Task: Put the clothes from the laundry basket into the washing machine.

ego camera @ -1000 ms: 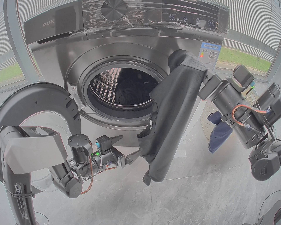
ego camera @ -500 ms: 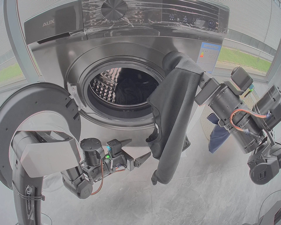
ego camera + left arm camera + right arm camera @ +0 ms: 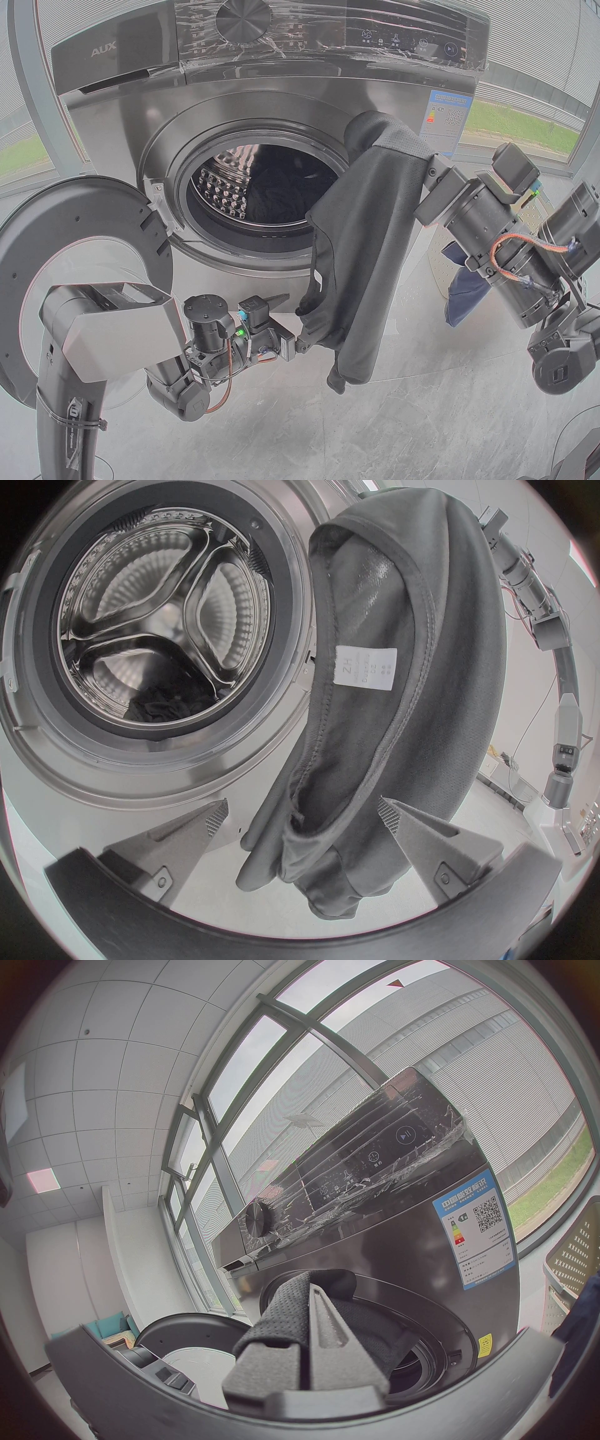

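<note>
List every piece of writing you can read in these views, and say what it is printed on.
"AUX": drawer front of the washing machine.
"ZH": white tag inside the grey garment; the lines beneath are blurred.
"中国能效标识": heading of the blue energy label; the rest is too small.
Control panel: captions too small.

washing machine casing [image 3: 119, 128] glossy brushed metal; drum [image 3: 159, 589] polished dimpled steel; hanging garment [image 3: 369, 250] matt perforated mesh cloth; floor [image 3: 437, 406] smooth, semi-gloss.

The grey floor [image 3: 406, 425] bears the washing machine [image 3: 125, 131] and the laundry basket [image 3: 572, 1260].
</note>
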Available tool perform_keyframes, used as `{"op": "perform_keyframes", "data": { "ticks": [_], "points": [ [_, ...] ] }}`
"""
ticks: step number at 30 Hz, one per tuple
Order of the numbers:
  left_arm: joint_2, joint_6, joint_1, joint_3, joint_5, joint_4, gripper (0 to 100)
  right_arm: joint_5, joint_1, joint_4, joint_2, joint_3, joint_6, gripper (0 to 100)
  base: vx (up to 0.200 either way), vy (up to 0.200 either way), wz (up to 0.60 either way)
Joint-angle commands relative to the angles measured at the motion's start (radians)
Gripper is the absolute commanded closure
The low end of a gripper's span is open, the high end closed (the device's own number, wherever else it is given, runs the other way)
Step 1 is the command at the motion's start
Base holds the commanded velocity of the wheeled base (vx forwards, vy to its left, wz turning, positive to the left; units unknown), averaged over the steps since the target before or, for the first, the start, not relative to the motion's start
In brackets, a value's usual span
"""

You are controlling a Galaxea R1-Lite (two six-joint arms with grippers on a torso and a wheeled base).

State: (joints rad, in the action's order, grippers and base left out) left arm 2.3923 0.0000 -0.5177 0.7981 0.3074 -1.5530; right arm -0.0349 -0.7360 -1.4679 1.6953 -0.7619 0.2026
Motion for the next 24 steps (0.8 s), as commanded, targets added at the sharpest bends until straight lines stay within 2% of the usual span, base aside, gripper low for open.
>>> {"op": "perform_keyframes", "data": {
  "ticks": [1,12,13,21,24],
  "points": [
    [0.031,0.000,-0.007,0.033,0.004,-0.002,0,0.001,-0.002,0.000,0.006,0.001,0.000,100,0.000,0.000,0.00],
    [0.110,0.002,-0.012,0.164,-0.010,0.001,0,0.000,-0.023,-0.002,0.012,0.000,0.003,100,0.000,0.000,0.00],
    [0.123,0.000,-0.012,0.178,-0.011,0.001,100,-0.002,-0.028,-0.002,0.012,0.000,0.003,100,0.000,0.000,0.00],
    [0.128,0.000,-0.013,0.197,-0.013,-0.001,100,-0.002,-0.026,-0.015,0.012,0.001,0.003,100,0.000,0.000,0.00],
    [0.119,0.003,-0.007,0.214,-0.034,-0.002,100,-0.005,-0.013,-0.020,0.014,0.010,0.001,100,0.000,0.000,0.00]
  ]
}}
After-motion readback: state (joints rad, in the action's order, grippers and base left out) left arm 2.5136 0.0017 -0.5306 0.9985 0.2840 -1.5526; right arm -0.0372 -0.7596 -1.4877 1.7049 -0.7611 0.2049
